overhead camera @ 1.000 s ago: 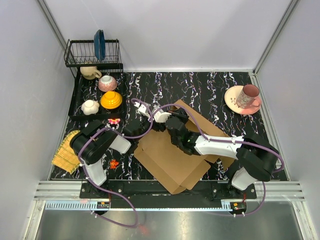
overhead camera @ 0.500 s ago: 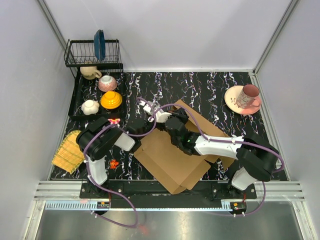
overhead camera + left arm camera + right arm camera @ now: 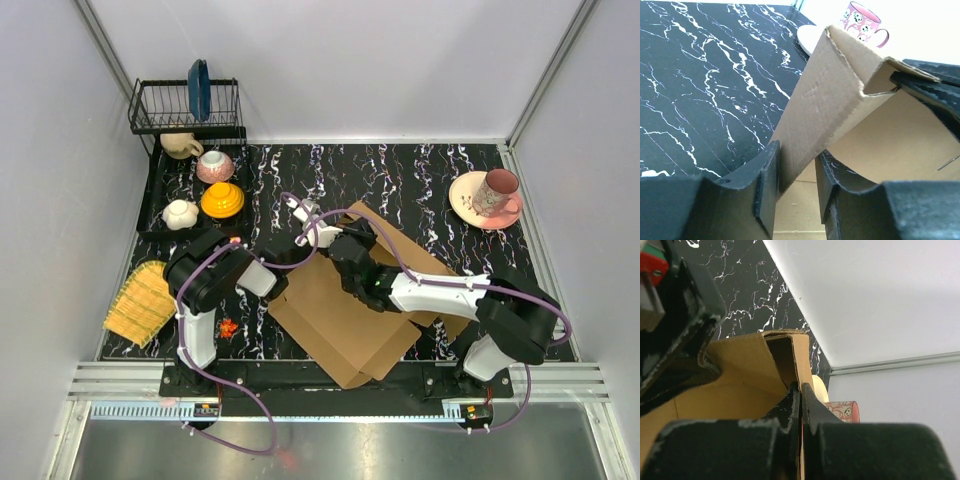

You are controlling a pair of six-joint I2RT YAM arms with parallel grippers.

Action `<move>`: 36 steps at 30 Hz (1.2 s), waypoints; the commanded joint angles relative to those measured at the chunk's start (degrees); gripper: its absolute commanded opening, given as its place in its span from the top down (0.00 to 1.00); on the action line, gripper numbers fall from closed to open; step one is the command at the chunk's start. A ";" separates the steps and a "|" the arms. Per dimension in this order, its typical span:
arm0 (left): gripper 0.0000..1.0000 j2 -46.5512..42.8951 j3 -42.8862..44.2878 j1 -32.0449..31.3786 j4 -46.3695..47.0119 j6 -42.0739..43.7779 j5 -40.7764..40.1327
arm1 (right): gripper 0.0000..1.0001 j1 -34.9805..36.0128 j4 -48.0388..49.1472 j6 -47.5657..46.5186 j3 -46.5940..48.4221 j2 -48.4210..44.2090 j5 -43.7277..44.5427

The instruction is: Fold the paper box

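Left gripper (image 3: 796,159) closed partway onto a raised flap of the paper box (image 3: 335,315); the flap does not fill the gap. Right gripper (image 3: 800,390) pinched tight on another upright wall (thin edge between its fingers). Rest of sheet lies under both.

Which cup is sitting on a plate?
The pink mug at the far right. It alone stands on a pink plate; the other cups crowd together on the left, below the wire rack.
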 commanded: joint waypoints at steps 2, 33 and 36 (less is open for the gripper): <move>0.72 1.17 1.35 0.00 19.64 0.14 1.00 | 0.93 2.93 -5.18 7.16 -0.24 -0.68 -3.07; 0.74 -1.99 -2.95 0.00 19.55 2.25 -5.59 | 0.36 1.09 -21.17 43.81 8.82 -29.60 -5.61; 0.74 -1.99 -3.13 0.00 19.55 1.64 -6.38 | 0.27 1.09 -24.41 43.64 9.95 -27.93 -7.72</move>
